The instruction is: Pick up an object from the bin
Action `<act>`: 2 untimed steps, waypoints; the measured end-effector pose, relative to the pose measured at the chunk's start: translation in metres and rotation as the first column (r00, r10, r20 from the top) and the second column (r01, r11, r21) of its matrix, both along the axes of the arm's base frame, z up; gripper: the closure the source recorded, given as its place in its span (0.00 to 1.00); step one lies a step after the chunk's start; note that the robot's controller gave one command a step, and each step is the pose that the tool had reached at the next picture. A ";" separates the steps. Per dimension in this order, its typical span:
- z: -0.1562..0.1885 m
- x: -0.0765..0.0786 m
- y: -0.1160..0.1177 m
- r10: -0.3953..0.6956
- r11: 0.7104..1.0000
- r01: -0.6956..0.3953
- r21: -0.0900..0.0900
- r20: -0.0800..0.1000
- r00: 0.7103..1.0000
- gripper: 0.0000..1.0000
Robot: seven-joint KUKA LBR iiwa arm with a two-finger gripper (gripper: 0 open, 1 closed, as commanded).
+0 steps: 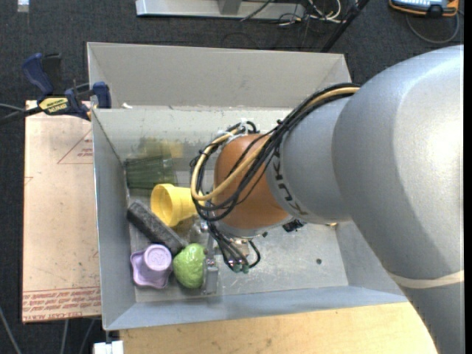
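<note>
Dark letters point(279, 179) run along the grey shell of the arm point(354, 161), up from the jaws and just beside the orange cover point(247, 186). Cables point(258, 150) cross them. Only "K" and "U" can be made out; nothing else is readable.

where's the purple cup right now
The purple cup sits in the lower-left corner of the bin in the camera view, beside the green lumpy ball to its right and below the dark grey bar.

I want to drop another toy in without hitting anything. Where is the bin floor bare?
Bare bin floor lies lower right in view, between the pincer and the right wall. The left end is crowded: green cup, yellow cup, dark bar, purple cap and green lump lie packed together.
</note>
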State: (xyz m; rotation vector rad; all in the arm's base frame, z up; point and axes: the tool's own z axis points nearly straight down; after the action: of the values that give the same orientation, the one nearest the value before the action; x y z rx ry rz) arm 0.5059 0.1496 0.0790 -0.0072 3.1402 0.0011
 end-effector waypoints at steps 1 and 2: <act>-0.007 -0.012 0.031 -0.047 0.999 0.047 0.005 -0.003 0.999 1.00; -0.007 -0.012 0.031 -0.046 0.999 0.046 0.005 -0.003 0.999 1.00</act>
State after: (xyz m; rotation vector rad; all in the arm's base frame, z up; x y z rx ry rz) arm 0.4937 0.1809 0.0724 0.0658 3.1425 0.0087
